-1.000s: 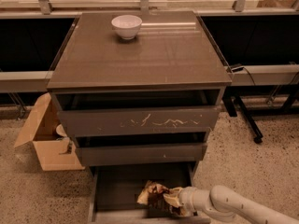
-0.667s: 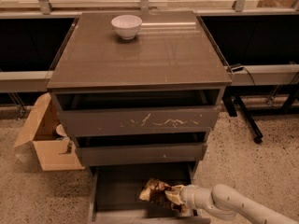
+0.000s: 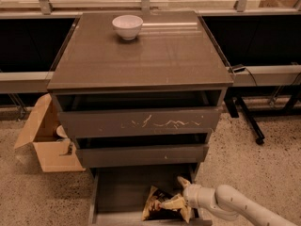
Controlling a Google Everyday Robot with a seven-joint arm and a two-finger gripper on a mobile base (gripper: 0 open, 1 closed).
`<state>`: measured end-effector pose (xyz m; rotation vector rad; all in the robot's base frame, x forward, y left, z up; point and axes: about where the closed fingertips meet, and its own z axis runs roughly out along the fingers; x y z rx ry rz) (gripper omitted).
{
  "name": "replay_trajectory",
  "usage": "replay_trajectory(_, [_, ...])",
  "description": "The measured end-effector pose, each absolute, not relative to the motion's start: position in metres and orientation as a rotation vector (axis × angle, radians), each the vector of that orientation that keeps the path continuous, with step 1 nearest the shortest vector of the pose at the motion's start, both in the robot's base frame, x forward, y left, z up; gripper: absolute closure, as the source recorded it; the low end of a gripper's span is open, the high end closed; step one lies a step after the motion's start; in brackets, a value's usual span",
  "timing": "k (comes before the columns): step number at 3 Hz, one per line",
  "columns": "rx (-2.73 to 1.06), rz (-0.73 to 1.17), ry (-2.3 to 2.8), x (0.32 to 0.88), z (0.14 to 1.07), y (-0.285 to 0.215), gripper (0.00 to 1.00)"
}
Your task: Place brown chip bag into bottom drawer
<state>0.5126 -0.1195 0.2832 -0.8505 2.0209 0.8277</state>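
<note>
The brown chip bag [image 3: 161,204] lies crumpled in the open bottom drawer [image 3: 117,192], at its front right, with pale yellow ends showing. My gripper [image 3: 184,199] reaches in from the lower right on a white arm and sits right against the bag's right end, low inside the drawer. The scratched top drawer [image 3: 141,122] and the plain middle drawer [image 3: 141,154] above are pulled out slightly.
A white bowl [image 3: 127,26] stands at the back of the cabinet top [image 3: 155,55]. An open cardboard box [image 3: 47,140] sits on the floor to the left of the cabinet. A black stand leg with wheels [image 3: 247,119] is on the right.
The chip bag has sunk a little lower and toward the drawer's front. My gripper has stayed at the bag's right end.
</note>
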Motion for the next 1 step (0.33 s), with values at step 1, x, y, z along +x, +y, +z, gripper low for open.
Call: replay_trajectory(1, [-0.875, 0.842, 1.950, 0.5091, 0.3075, -0.1220, 0.00])
